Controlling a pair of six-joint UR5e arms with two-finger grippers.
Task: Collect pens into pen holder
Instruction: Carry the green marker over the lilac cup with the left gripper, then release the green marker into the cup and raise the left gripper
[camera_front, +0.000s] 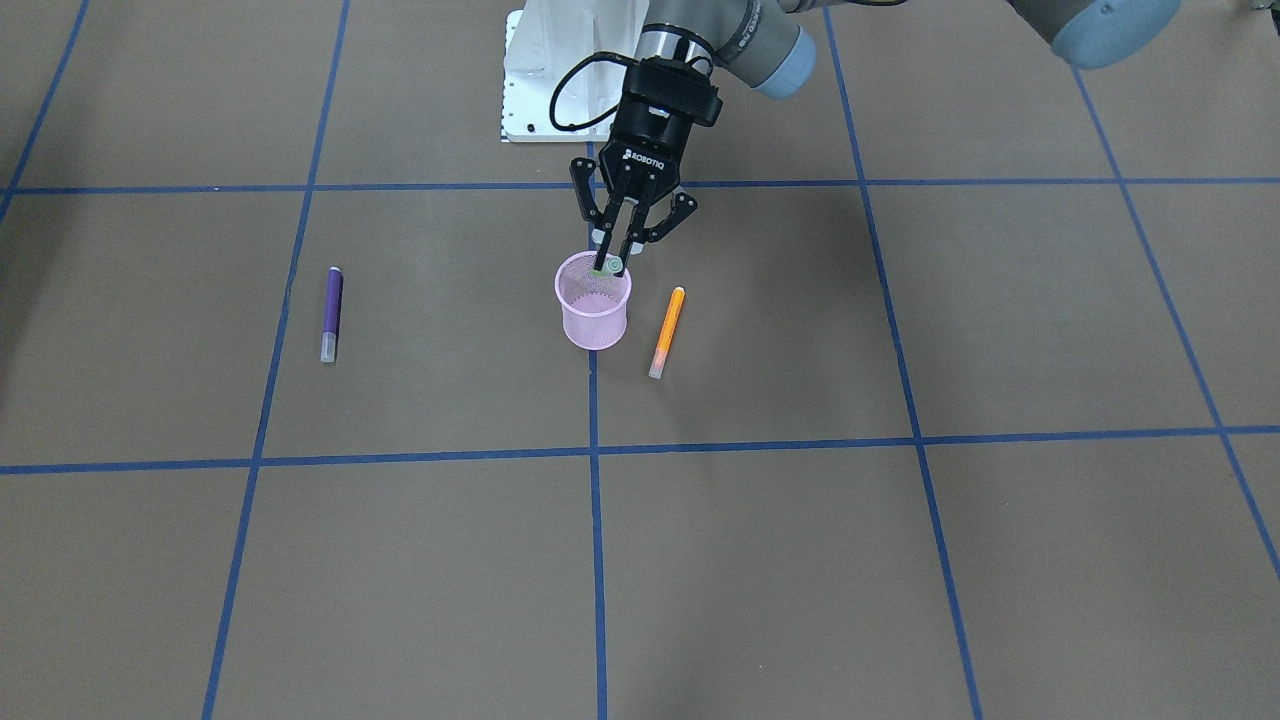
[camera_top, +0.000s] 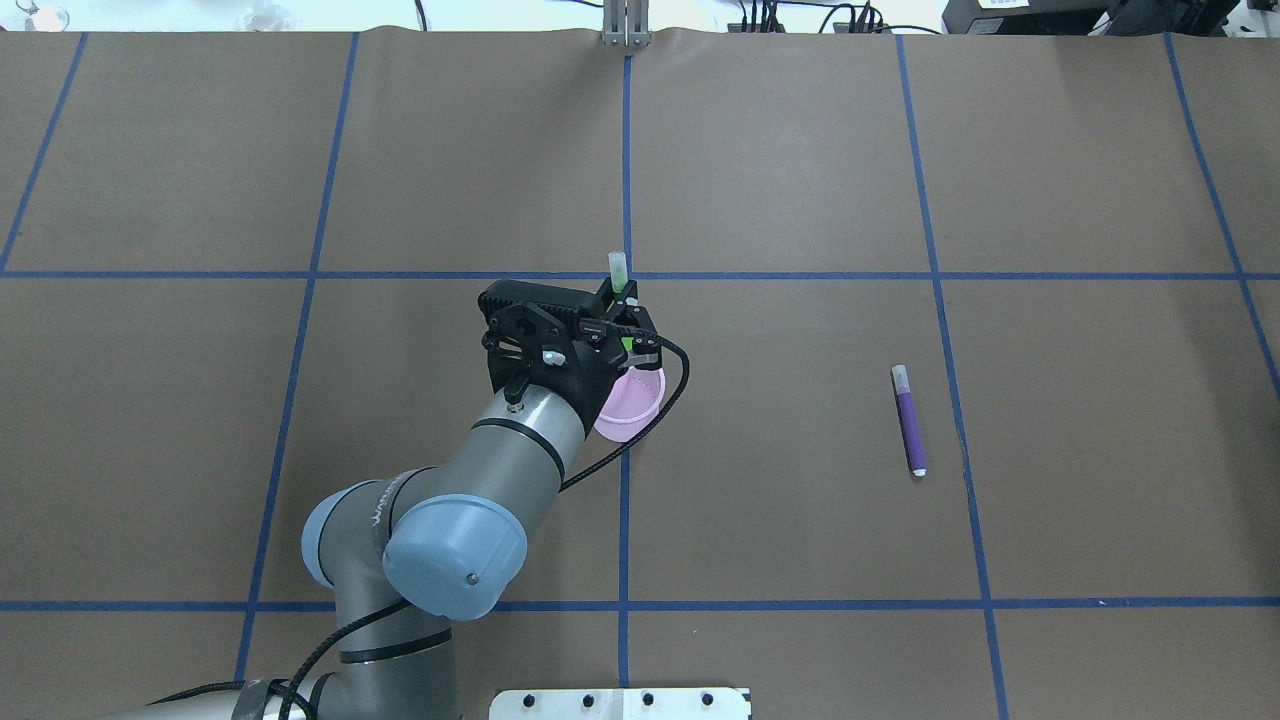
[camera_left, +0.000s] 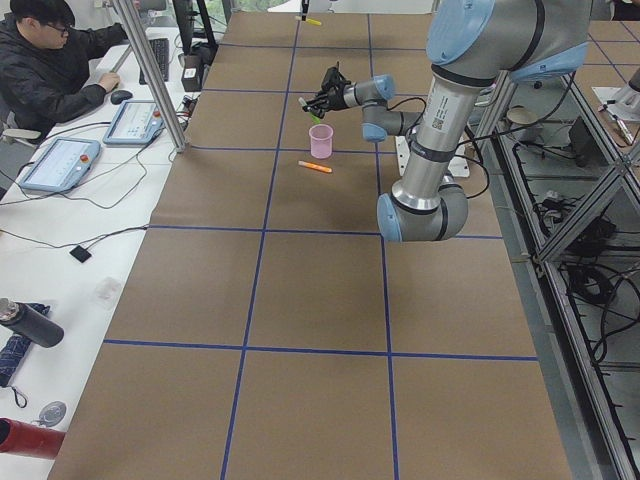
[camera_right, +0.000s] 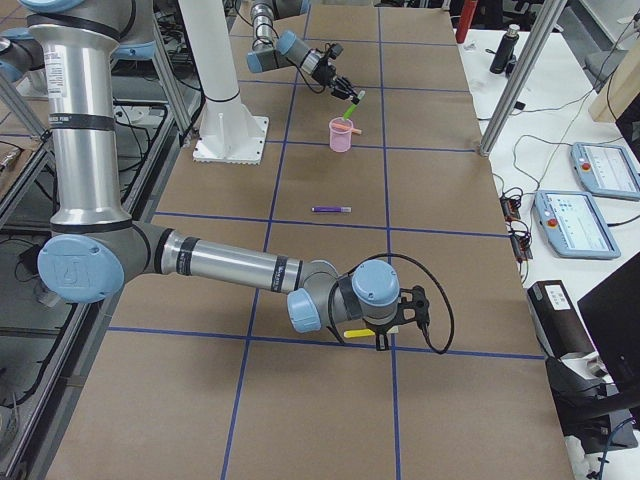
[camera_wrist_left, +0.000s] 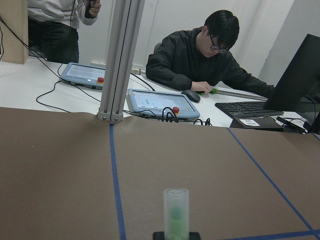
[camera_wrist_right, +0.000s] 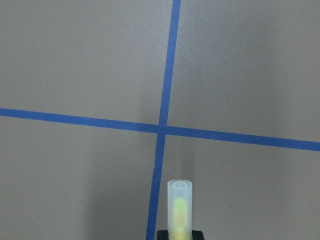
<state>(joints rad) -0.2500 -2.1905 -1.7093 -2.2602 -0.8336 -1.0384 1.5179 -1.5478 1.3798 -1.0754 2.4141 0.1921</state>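
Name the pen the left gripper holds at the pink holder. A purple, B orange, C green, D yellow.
C: the left gripper is shut on the green pen at the pen holder rim; the purple pen and orange pen lie on the table.

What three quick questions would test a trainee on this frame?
1. True or false: the left tool holds the green pen over the pen holder.
2. Which pen is in the right tool? A purple, B yellow, C orange.
3. How many pens lie loose on the table?
Key: 1 true; 2 B, the yellow pen; 3 two, the purple pen and the orange pen.
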